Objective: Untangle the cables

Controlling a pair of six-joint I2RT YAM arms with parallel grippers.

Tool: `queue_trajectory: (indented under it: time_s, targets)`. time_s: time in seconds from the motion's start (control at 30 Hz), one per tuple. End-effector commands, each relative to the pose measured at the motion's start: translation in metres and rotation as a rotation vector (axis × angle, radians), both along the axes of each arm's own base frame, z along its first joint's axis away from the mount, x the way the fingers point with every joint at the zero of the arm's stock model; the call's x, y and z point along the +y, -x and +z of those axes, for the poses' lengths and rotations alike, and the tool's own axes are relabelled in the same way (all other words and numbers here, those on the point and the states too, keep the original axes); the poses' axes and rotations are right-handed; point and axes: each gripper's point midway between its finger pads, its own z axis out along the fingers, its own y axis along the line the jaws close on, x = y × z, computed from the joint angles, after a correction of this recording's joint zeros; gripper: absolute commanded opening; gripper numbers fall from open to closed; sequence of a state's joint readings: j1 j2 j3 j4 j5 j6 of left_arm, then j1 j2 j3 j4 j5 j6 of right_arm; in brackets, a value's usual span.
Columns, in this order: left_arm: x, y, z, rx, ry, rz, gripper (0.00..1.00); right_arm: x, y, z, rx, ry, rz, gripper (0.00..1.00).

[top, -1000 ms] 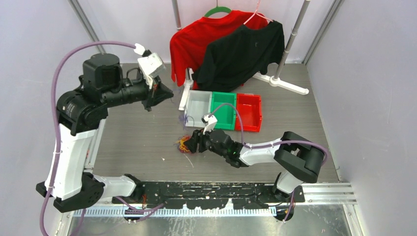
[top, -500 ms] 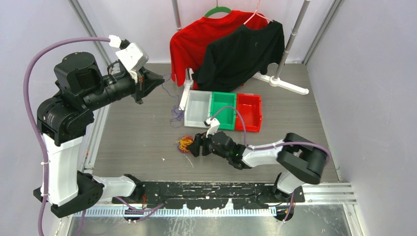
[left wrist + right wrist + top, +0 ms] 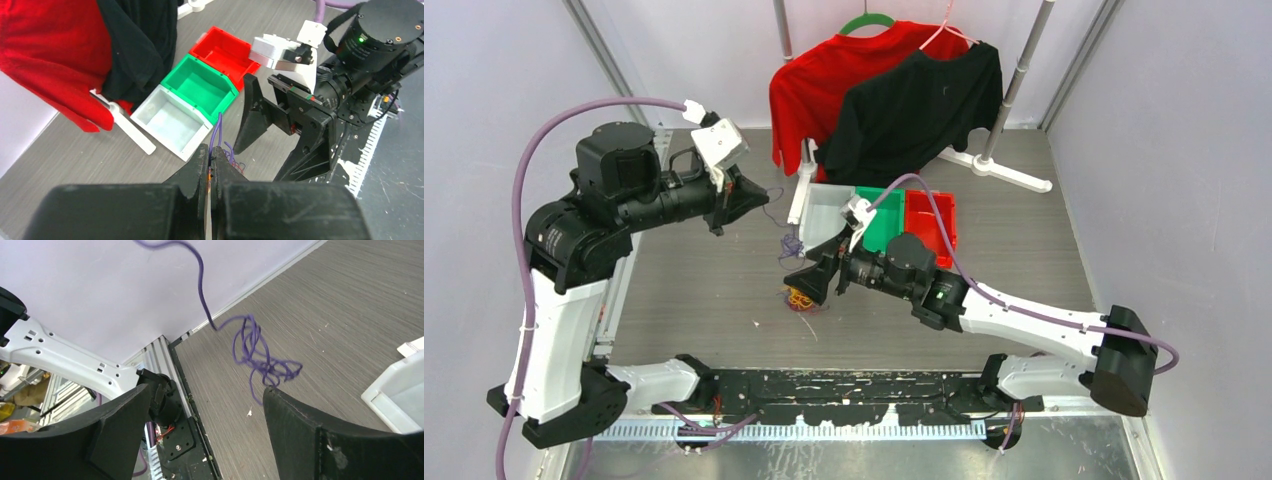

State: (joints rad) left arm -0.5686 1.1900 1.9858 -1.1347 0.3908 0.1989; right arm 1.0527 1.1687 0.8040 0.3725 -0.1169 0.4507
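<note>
Purple cables hanging in the air, a yellow-orange and dark red bunch down on the table.
The purple cables [image 3: 790, 242] hang as one thin strand from the left gripper [image 3: 759, 192], whose closed jaws pinch the top end. The strand drops and curls into a loose knot of loops at its lower end, one short tail poking out beneath. I can't tell whether that knot touches the table [image 3: 704, 290]. The yellow-orange and dark red cables [image 3: 799, 298] lie in a small tight clump on the grey surface, just nearer than the purple knot and apart from it, with a few stray ends sticking out.
</note>
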Motion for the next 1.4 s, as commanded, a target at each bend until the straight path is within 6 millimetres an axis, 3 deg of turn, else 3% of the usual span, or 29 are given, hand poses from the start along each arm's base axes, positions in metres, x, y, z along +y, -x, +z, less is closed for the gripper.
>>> queue_trajectory:
  time_s: [0.0, 0.1, 0.23, 0.37, 0.53, 0.7, 0.87, 0.9, 1.0, 1.07, 1.13, 1.37]
  targets:
    - [-0.002, 0.018, 0.003, -0.010, 0.017, -0.071, 0.00, 0.010, 0.001, 0.020, -0.067, 0.021, 0.043, 0.87]
    - [-0.003, 0.019, 0.002, -0.003, 0.016, -0.079, 0.00, 0.020, -0.005, 0.030, -0.087, 0.022, 0.045, 0.84]
    - [-0.003, 0.023, 0.000, 0.006, 0.014, -0.095, 0.00, 0.026, -0.018, 0.026, -0.084, 0.047, 0.000, 0.71]
    - [-0.002, 0.028, -0.002, 0.009, 0.012, -0.110, 0.00, 0.020, -0.027, 0.021, -0.086, 0.059, -0.058, 0.44]
    - [-0.002, 0.029, -0.007, 0.017, -0.003, -0.115, 0.00, 0.006, -0.032, 0.022, -0.104, 0.057, -0.124, 0.03]
    - [0.004, 0.020, -0.016, -0.008, -0.046, -0.079, 0.00, -0.017, -0.038, 0.022, -0.105, 0.067, -0.201, 0.01]
    - [0.018, -0.001, -0.031, -0.058, -0.126, 0.020, 0.01, -0.042, -0.047, 0.015, -0.049, 0.043, -0.270, 0.01]
    - [0.020, -0.006, -0.037, -0.056, -0.141, 0.042, 0.08, -0.045, -0.049, 0.016, -0.029, 0.023, -0.270, 0.01]
    - [0.019, -0.005, -0.062, 0.003, -0.171, 0.033, 0.56, -0.052, -0.059, 0.022, 0.035, -0.028, -0.267, 0.01]
    - [0.016, 0.000, -0.079, 0.070, -0.177, 0.013, 0.81, -0.055, -0.069, 0.020, 0.065, -0.015, -0.287, 0.01]
    - [0.015, 0.002, -0.096, 0.131, -0.197, 0.015, 0.91, -0.059, -0.080, 0.017, 0.087, 0.014, -0.325, 0.01]
    - [0.027, 0.001, -0.153, 0.219, -0.333, 0.024, 1.00, -0.075, -0.133, -0.008, 0.111, 0.162, -0.517, 0.01]
